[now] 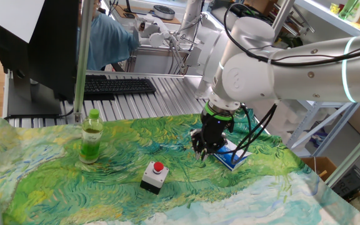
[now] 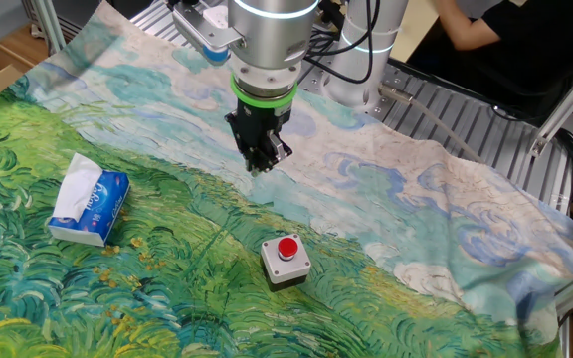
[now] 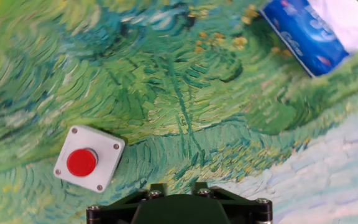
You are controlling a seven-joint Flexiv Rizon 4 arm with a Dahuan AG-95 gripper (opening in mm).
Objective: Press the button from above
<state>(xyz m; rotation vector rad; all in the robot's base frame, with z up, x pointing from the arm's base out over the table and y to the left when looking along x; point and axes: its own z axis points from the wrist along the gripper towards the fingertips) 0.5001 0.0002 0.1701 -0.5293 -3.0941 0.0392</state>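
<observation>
The button is a small round red cap (image 1: 159, 167) on a small light boxy housing (image 1: 153, 180), standing on the painted cloth. It also shows in the other fixed view (image 2: 287, 248) and at the lower left of the hand view (image 3: 81, 162). My gripper (image 1: 202, 152) hangs pointing down above the cloth, behind and to the right of the button and apart from it. In the other fixed view my gripper (image 2: 263, 165) is up and left of the button. The hand view shows the gripper's dark base and its two fingers, a little apart.
A bottle of green liquid (image 1: 92, 137) stands at the left of the cloth. A blue tissue pack (image 1: 233, 157) lies just beside the gripper; it also shows in the other views (image 2: 88, 204) (image 3: 309, 31). A keyboard (image 1: 117, 85) lies behind the cloth.
</observation>
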